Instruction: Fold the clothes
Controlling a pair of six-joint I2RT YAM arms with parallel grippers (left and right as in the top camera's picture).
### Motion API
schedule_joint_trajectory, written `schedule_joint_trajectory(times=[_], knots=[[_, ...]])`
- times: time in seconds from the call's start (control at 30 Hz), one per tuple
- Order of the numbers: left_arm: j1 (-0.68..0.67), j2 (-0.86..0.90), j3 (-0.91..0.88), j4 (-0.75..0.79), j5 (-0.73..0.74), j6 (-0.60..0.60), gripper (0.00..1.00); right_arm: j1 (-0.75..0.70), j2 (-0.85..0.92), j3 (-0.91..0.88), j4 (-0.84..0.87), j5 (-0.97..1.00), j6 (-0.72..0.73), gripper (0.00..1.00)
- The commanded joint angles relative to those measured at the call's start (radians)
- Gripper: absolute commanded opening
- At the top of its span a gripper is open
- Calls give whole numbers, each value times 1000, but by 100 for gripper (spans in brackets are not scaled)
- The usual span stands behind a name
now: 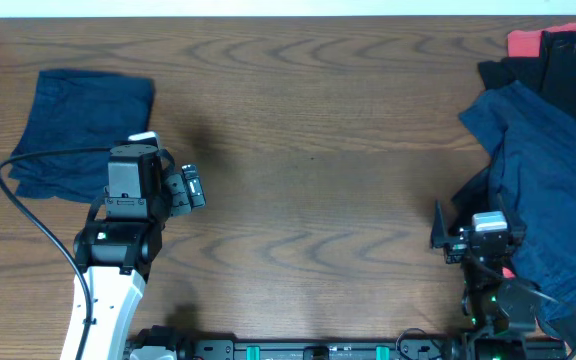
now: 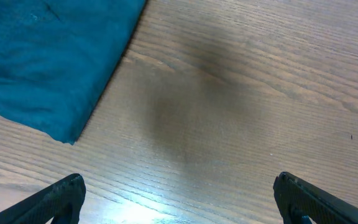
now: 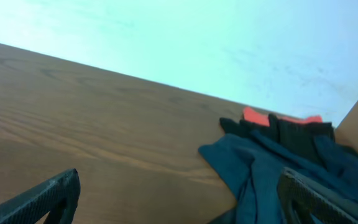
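Observation:
A folded navy garment (image 1: 80,128) lies flat at the table's left; its near right corner (image 2: 48,68) shows in the left wrist view. A loose heap of clothes (image 1: 548,170) sits at the right edge: navy on top, black and coral-red pieces behind it (image 3: 278,162). My left gripper (image 1: 150,185) (image 2: 179,205) hovers open over bare wood just right of the folded garment's corner, holding nothing. Beside the heap's left edge, my right gripper (image 1: 478,232) (image 3: 179,199) is open and empty, with its right finger (image 3: 319,199) over navy cloth.
The brown wooden table (image 1: 308,150) stretches between the two arms. Its far edge meets a pale wall (image 3: 185,37). The left arm's black cable (image 1: 33,215) loops over the near left of the table. The arm bases stand along the front edge (image 1: 318,350).

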State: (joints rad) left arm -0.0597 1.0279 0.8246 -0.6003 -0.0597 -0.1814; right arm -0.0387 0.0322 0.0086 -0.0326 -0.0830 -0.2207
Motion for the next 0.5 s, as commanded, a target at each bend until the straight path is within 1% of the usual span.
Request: schedule_joint_trajectory(times=[0.0,0.13,0.37,0.47], knots=[[1,6,-3,3,-12,16,98,-17,-27,-3,11,-16,-88,99],[1,6,-3,3,-12,16,98,-17,-27,-3,-37,-18,-114,99],[1,6,-3,3,-12,16,98,-17,-27,-3,-35,-4,24,99],[1,6,-3,3,-12,16,98,-17,-27,-3,-35,-3,26,99]])
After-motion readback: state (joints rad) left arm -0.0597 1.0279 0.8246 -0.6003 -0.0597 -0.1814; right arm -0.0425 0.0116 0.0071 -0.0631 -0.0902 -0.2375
